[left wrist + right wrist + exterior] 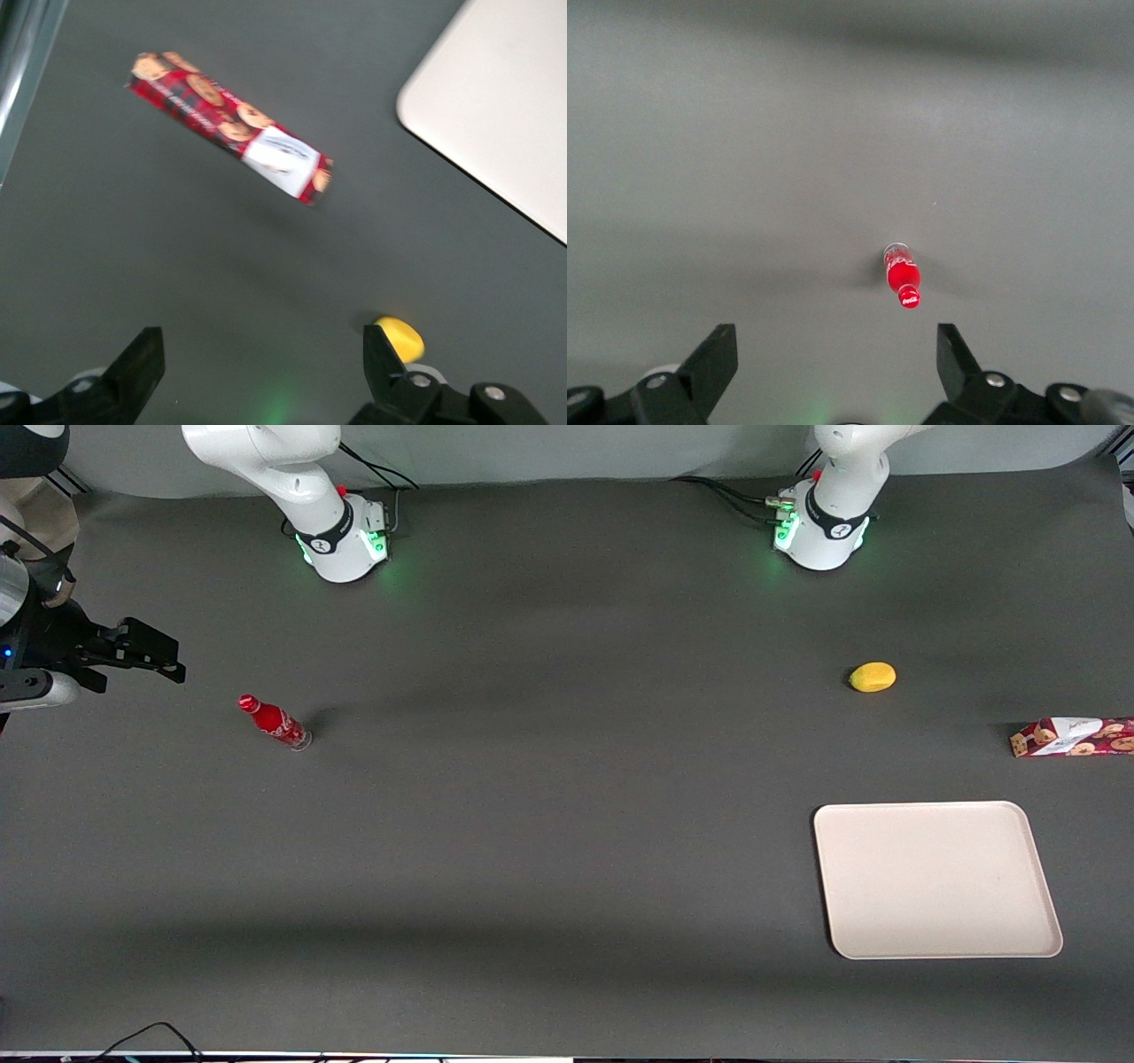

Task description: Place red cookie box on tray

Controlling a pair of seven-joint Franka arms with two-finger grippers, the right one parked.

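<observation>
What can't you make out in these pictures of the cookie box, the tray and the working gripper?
- Red cookie box: front view's edge cuts off one end.
- Tray: wrist view's edge crops it.
- Label patch: print blurred.
- Gripper: open above the table, unseen in front view.

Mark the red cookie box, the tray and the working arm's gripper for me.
red cookie box (229, 123): left wrist view, middle of its printed top face.
tray (936, 879): front view, bare middle of its surface.
gripper (264, 372): left wrist view, gap midway between its open fingertips, above the table.
</observation>
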